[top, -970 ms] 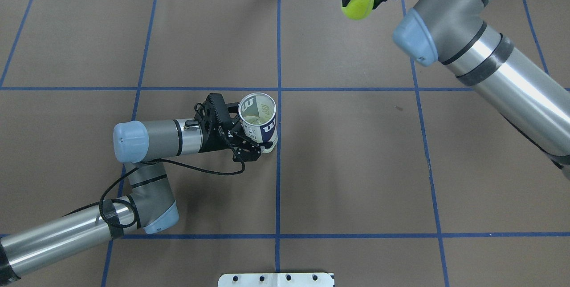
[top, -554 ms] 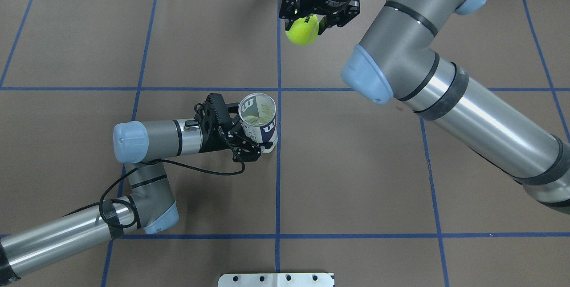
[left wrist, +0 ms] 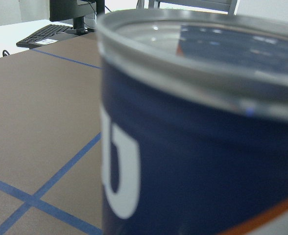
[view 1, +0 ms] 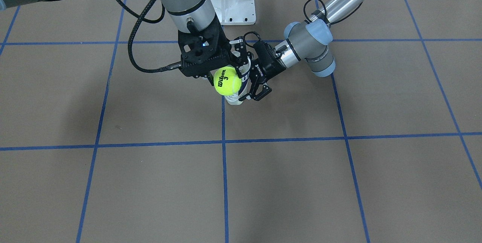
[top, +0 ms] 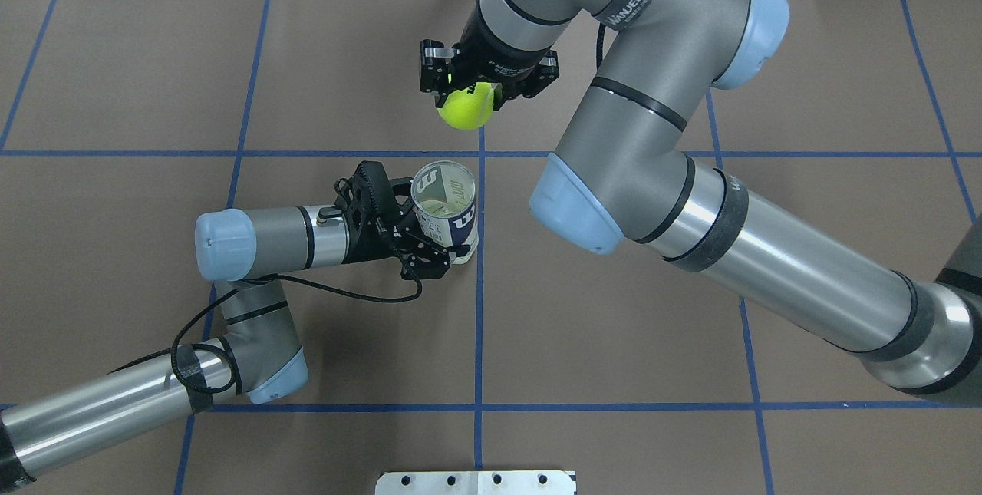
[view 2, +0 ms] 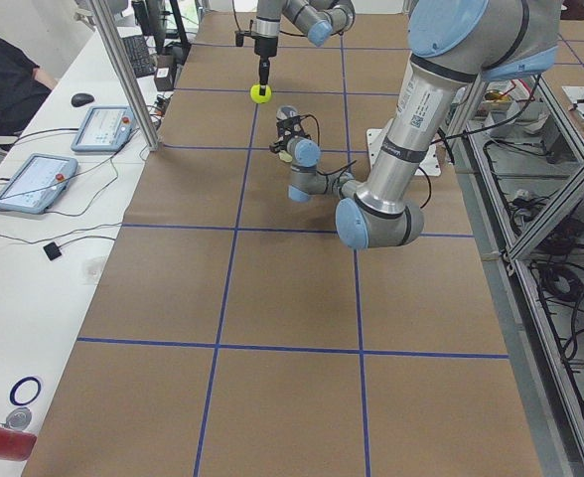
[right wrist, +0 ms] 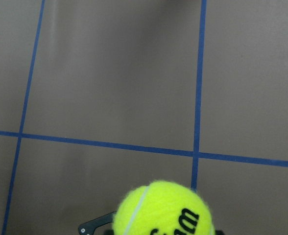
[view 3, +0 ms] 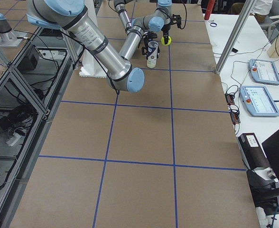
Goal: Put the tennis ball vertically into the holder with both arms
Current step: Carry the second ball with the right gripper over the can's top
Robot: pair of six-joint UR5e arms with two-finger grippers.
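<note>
The holder (top: 445,207) is a clear can with a white and navy label and a silver rim. It stands upright near the table's middle, its mouth open upward. My left gripper (top: 430,245) is open around the holder's lower side, reaching in horizontally. The left wrist view is filled by the holder (left wrist: 198,137). My right gripper (top: 469,96) is shut on a yellow tennis ball (top: 466,107) and holds it in the air, beyond the holder and apart from it. In the front view the tennis ball (view 1: 227,81) overlaps the holder (view 1: 243,81). The right wrist view shows the tennis ball (right wrist: 163,210) above bare table.
Brown table cover with blue tape grid lines (top: 479,311). A white metal base plate (top: 476,482) lies at the near edge. The right arm's large elbow (top: 583,203) hangs over the table to the right of the holder. Operator tablets (view 2: 34,179) lie on a side table.
My right arm has swung left and nearer with the tennis ball, from the far right part of the table toward the holder. The left arm and holder have not moved.
</note>
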